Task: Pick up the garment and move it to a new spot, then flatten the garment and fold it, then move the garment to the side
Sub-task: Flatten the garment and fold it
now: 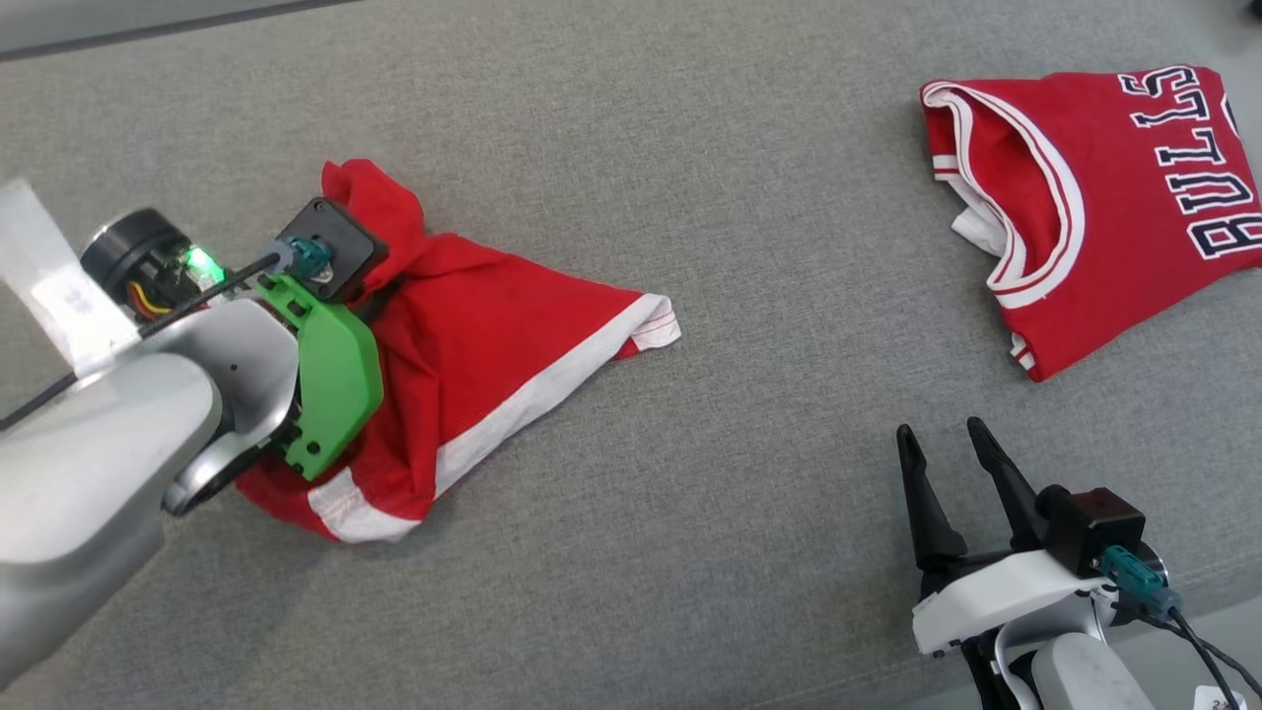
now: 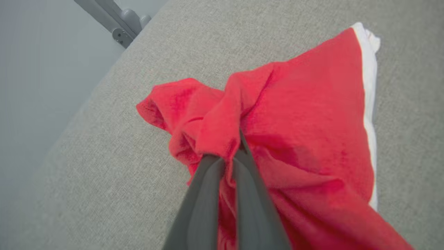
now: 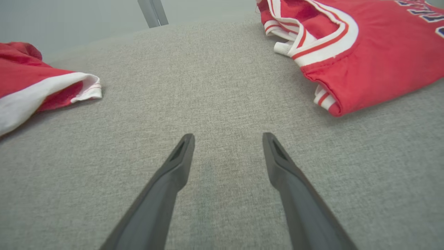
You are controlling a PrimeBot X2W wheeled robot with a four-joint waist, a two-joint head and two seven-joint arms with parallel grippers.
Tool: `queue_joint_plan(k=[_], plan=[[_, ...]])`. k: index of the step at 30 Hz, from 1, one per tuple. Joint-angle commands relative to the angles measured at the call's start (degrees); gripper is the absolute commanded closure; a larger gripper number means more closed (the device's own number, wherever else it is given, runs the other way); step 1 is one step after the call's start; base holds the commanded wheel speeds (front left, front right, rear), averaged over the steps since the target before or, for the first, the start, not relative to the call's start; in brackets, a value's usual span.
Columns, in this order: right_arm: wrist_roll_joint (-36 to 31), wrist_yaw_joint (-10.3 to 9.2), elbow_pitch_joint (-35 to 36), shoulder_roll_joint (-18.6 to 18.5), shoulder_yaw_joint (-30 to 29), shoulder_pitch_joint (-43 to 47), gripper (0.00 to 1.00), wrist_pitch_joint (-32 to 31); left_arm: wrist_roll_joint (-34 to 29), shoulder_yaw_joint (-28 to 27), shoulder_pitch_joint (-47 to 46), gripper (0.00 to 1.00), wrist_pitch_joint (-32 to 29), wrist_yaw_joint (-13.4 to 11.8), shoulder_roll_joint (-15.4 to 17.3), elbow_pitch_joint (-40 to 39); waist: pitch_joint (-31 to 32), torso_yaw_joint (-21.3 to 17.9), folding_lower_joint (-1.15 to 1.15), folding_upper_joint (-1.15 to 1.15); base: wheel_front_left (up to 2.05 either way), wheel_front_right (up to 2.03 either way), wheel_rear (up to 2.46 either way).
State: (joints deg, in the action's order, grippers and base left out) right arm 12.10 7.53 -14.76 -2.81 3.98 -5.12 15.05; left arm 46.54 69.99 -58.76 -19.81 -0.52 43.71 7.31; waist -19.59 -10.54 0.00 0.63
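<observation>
The garment (image 1: 493, 335) is a crumpled red piece with a white band, lying at the left of the grey fabric surface. In the left wrist view my left gripper (image 2: 230, 149) is shut on a bunched fold of the garment (image 2: 305, 114) near its crumpled end. In the head view the green wrist mount (image 1: 330, 370) hides those fingers. My right gripper (image 1: 939, 429) stands open and empty at the lower right, well away from the garment. Its fingers (image 3: 173, 173) hover over bare fabric, with the garment's white-banded corner (image 3: 31, 86) far to the left.
A second red jersey (image 1: 1104, 207) with white trim and "BULLS" lettering lies folded at the upper right, also ahead and right of my right gripper (image 3: 364, 45). The grey surface (image 1: 690, 513) is bare between the two pieces. Its edge and a metal frame (image 2: 119, 21) lie beyond the garment.
</observation>
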Motion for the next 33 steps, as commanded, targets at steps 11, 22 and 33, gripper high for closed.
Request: queue_joint_plan(k=[11, 22, 33], plan=[[0.1, -0.1, -1.4, -0.2, -1.6, 0.3, 0.0, 0.2, -3.8, 1.5, 1.2, 0.54, 14.2, 6.9, -6.5, 22.3, -1.6, -2.0, 0.0, -0.63, 0.0, 0.0, 0.0], [-2.0, -0.1, -0.7, -0.2, -3.2, 2.1, 0.0, 0.2, 1.2, -2.8, 5.8, 0.0, 24.9, 4.5, -10.9, 25.4, 2.7, 2.8, 0.0, -0.63, 0.0, 0.0, 0.0], [-3.9, -0.1, 4.4, -0.4, -7.9, 5.9, 0.0, 0.2, 7.3, -13.8, 20.0, 0.0, 34.6, -8.8, -6.5, 11.6, 10.6, 6.8, 0.0, -0.63, 0.0, 0.0, 0.0]])
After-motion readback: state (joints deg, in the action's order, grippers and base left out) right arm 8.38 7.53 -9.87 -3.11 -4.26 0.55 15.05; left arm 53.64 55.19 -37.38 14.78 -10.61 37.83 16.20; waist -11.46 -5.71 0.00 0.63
